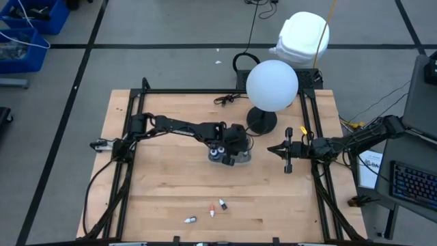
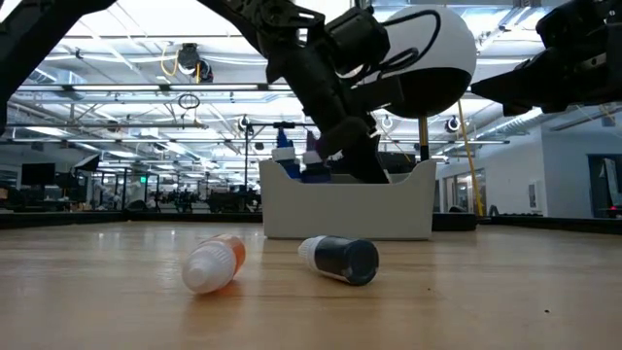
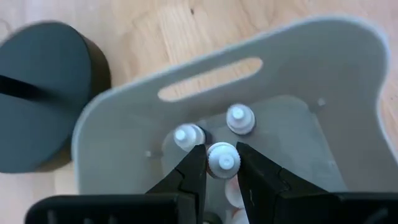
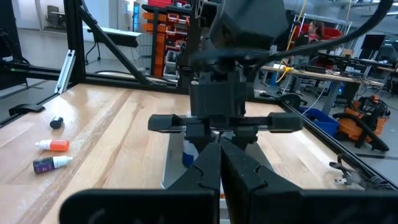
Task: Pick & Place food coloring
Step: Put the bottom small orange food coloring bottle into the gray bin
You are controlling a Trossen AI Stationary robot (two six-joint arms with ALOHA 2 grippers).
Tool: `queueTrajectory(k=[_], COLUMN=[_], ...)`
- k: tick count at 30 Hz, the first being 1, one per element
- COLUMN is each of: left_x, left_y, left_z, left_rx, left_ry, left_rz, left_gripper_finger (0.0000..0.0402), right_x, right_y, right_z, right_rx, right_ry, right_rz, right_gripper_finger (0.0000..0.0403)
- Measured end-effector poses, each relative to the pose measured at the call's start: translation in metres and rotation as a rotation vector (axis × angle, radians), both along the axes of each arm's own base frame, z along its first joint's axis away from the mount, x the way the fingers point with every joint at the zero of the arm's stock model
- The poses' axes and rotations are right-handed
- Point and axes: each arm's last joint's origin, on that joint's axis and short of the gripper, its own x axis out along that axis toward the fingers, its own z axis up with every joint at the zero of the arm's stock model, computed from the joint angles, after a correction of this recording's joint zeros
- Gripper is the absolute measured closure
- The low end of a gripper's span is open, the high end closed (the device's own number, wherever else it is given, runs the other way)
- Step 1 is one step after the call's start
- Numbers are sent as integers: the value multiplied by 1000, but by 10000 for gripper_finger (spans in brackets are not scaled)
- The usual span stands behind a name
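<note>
Low view, nearest first: an orange bottle (image 2: 216, 264) and a dark bottle (image 2: 340, 259) lie on their sides on the table (image 2: 505, 301) in front of the tray (image 2: 350, 206), not yet collected. From above, three loose bottles (image 1: 208, 212) lie well short of the tray.

Left gripper (image 3: 221, 163) reaches down inside the tray, fingers pinching a white-capped bottle (image 3: 222, 157) by its neck, kept upright, probably so it stands among the others. Two more capped bottles (image 3: 240, 118) stand just beyond it on the tray floor. Judged step: placing, not yet released.

Right gripper (image 1: 287, 151) waits beside the tray, away from the left arm, fingers pressed together, holding nothing.
</note>
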Motion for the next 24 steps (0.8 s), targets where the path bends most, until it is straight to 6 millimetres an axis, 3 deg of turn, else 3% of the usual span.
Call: queueTrajectory(k=[24], left_x=[-1], left_y=[10], left_z=[0], left_rx=[-14], left_ry=[5], left_rz=[37], left_gripper_finger=[325], right_x=[0], right_y=[0], right_z=[0], right_rx=[1], right_ry=[0], right_rz=[0], right_gripper_finger=[403])
